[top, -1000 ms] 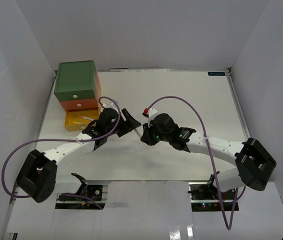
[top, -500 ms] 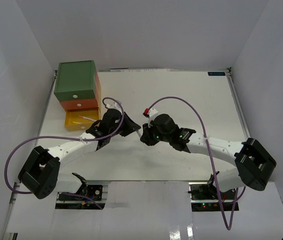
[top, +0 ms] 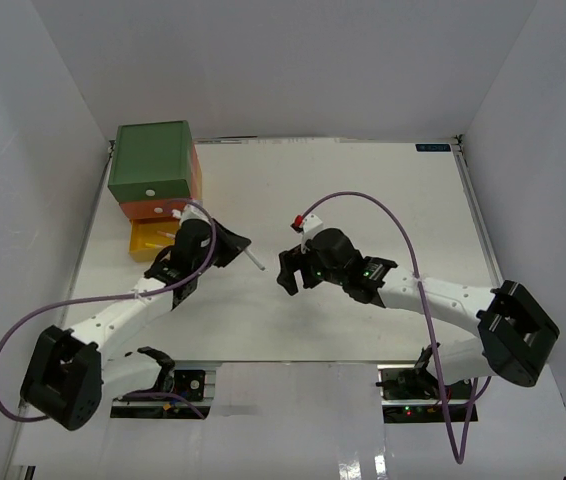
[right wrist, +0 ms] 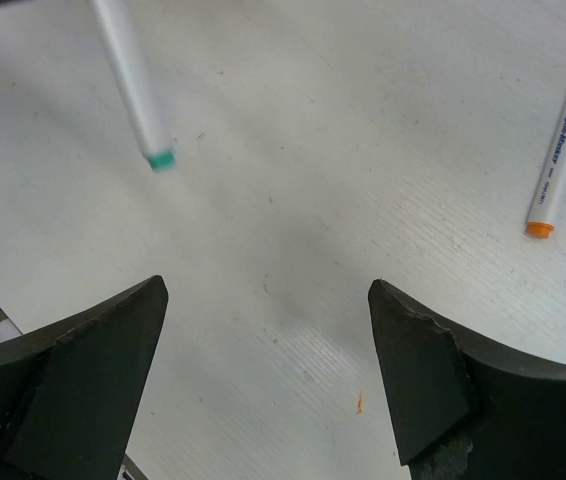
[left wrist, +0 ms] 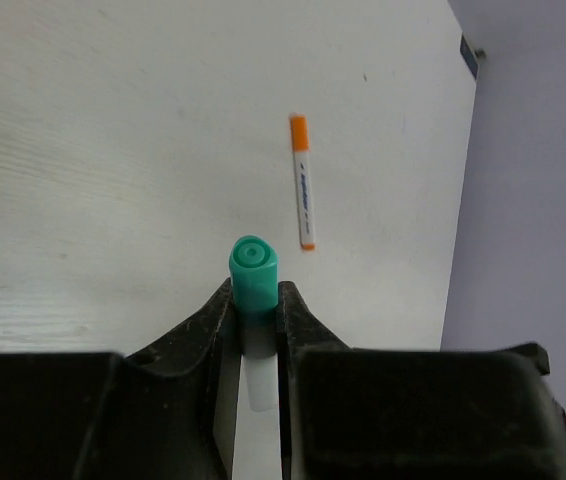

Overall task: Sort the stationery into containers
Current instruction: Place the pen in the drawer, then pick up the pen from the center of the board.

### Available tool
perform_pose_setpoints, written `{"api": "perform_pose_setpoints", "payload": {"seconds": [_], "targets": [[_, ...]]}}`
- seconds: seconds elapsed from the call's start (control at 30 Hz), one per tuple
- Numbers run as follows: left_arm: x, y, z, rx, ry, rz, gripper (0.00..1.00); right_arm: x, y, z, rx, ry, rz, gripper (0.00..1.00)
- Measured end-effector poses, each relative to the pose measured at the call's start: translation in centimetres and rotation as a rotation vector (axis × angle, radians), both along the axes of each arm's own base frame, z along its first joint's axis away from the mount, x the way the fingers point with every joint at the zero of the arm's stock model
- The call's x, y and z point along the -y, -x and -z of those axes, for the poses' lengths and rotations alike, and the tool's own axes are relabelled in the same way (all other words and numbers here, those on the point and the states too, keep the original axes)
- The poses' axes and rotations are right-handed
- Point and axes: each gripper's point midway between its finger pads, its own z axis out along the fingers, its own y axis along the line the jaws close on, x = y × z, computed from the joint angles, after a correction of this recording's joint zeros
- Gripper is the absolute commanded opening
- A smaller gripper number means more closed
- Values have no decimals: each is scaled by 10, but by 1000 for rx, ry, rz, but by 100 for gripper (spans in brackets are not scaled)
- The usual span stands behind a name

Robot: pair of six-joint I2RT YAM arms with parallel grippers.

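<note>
Top external view: the left gripper sits at about nine o'clock on the surface. It is clamped on a green-capped pen, whose white barrel sticks out toward four o'clock. The left wrist view confirms the hold: the fingers are closed on the barrel just behind the green cap, and the pen is lifted off the surface.

The stack of drawers stands at ten o'clock, close behind that gripper. The yellow drawer at the bottom juts out beyond the two above, so it looks pulled open. The arm hides only the right part of its inside.

The right gripper hangs near the middle of the surface. In its own wrist view the fingers are spread wide with nothing between them. An orange marker lies flat at two o'clock of that view, well outside the fingers.

The step in hand looks like carrying the picked pen to a drawer. The next move calls for swinging the left gripper toward ten o'clock, bringing the pen over an open drawer and tipping it to fit inside the walls before letting go. If green belongs in the top drawer, that drawer appears closed and would need opening first. The right gripper is well placed to take the orange marker.
</note>
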Motion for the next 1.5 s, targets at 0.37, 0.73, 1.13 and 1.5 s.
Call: {"api": "perform_pose_setpoints", "payload": {"seconds": [0.37, 0.73, 1.13, 1.5], "targets": [[-156, -29, -22, 65, 56, -462, 6, 26, -2, 15, 28, 72, 42, 91], [-216, -51, 8, -41, 170, -626, 25, 39, -2, 11, 76, 85, 43, 91], [-234, -68, 10, -75, 211, -647, 71, 56, -10, 19, 92, 139, 80, 91], [-224, -52, -8, -31, 66, -465, 98, 90, -49, 39, 87, 253, 172, 90]]}}
